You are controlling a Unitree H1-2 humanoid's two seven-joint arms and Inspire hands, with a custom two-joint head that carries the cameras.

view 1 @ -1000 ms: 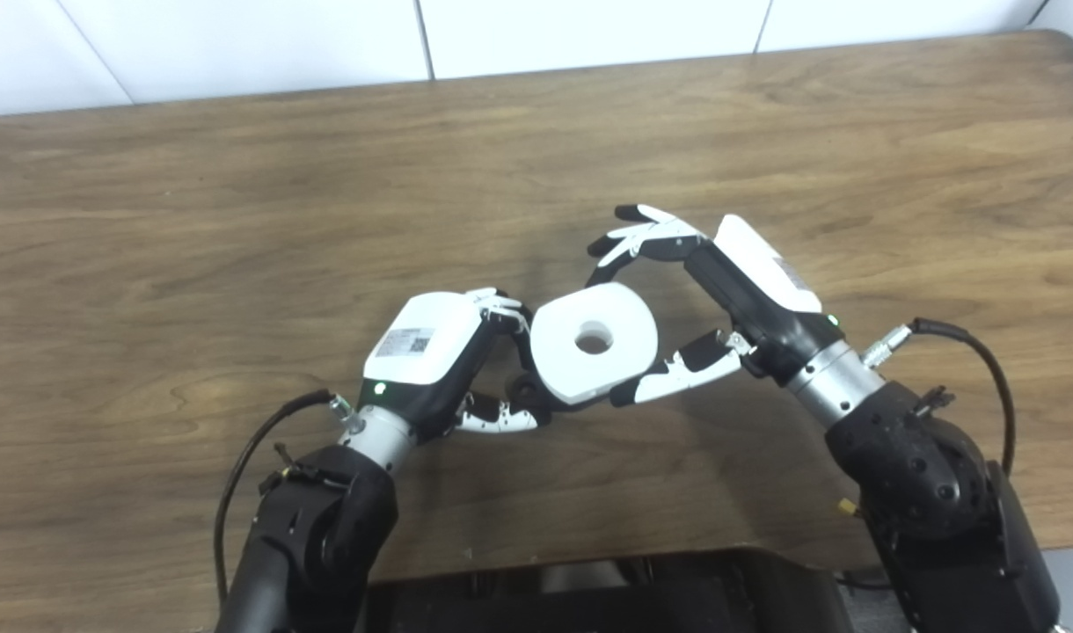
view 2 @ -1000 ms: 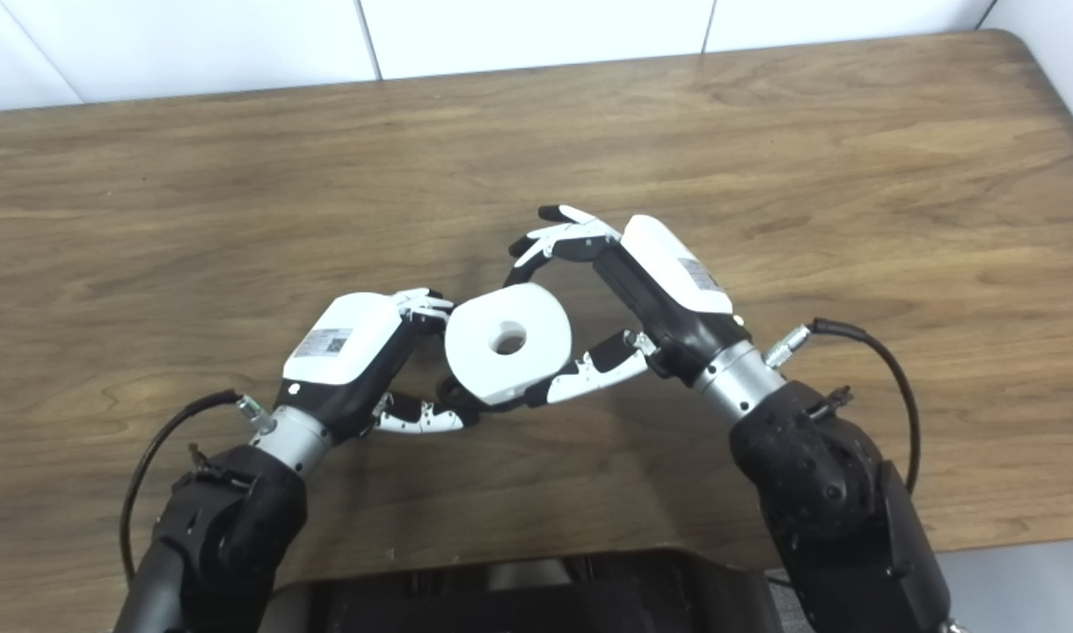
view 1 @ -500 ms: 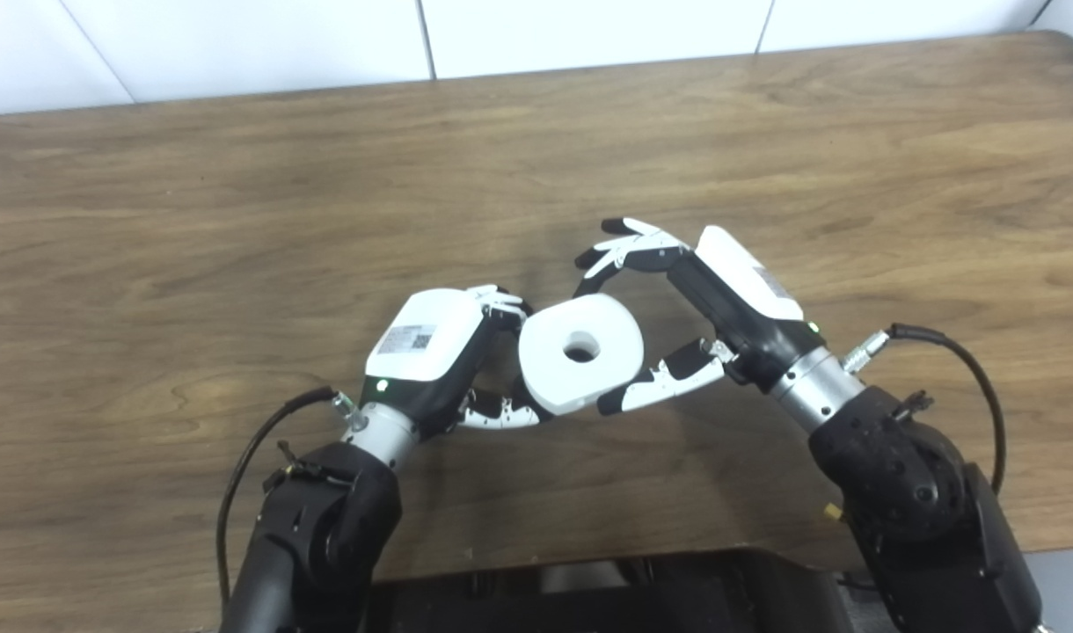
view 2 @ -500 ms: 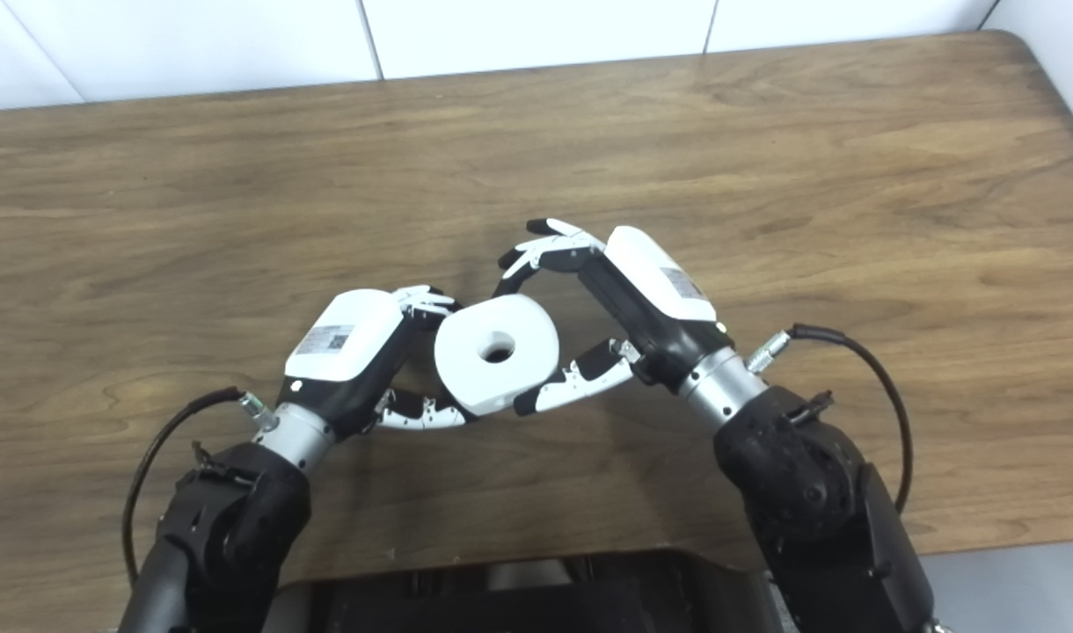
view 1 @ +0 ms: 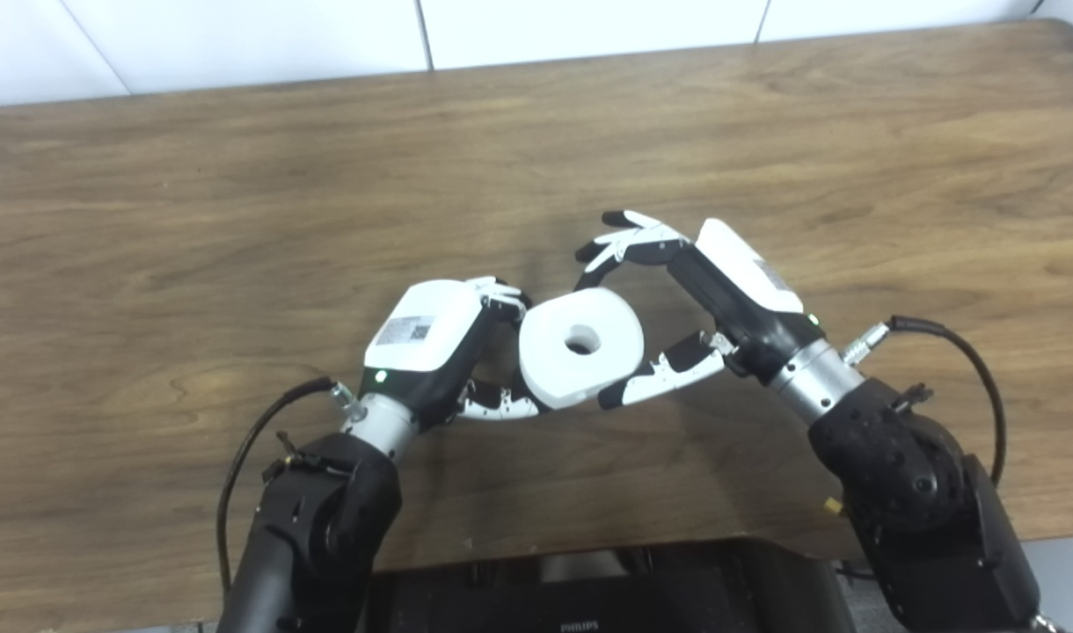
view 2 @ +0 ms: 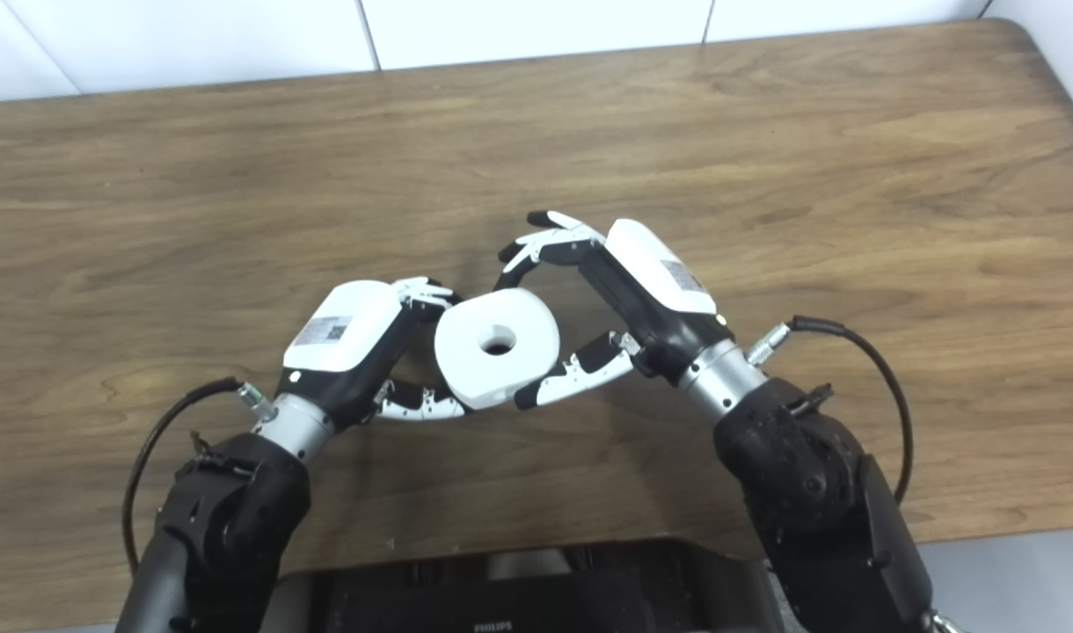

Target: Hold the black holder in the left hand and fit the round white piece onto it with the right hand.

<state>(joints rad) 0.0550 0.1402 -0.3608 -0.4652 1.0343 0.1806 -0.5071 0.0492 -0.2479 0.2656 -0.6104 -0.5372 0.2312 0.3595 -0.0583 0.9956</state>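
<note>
Right hand (view 1: 677, 299): clamped on the round white piece, thumb under its near right edge, lowest finger reaching its far rim, the other fingers' dark tips clear beyond it
Left hand (view 1: 440, 343): curled closed beside the white piece's left edge, thumb reaching beneath it; grip almost fully hidden behind the piece, closed on something dark that barely shows
Round white piece (view 1: 580, 347): thick disc with rounded edges and a central hole, held above the table between both hands, flat face tilted up toward the cameras
Central hole (view 2: 499, 339): dark inside, contents not discernible
Black holder: not clearly visible, presumably behind or under the white piece at the left hand; seating of the piece on it cannot be judged
Hands relative to each other: near, meeting at the white piece from opposite sides, forearms angled inward in an inverted V
Table (view 1: 193, 220): brown wood grain, spanning the whole width, rounded far right corner
Wall (view 1: 237, 35): white panels with thin seams behind the far table edge
Cables (view 2: 862, 352): black, looping from each wrist over the tabletop
Dark unit (view 2: 519, 598): at the near edge between the arms, small lettering on it
</note>
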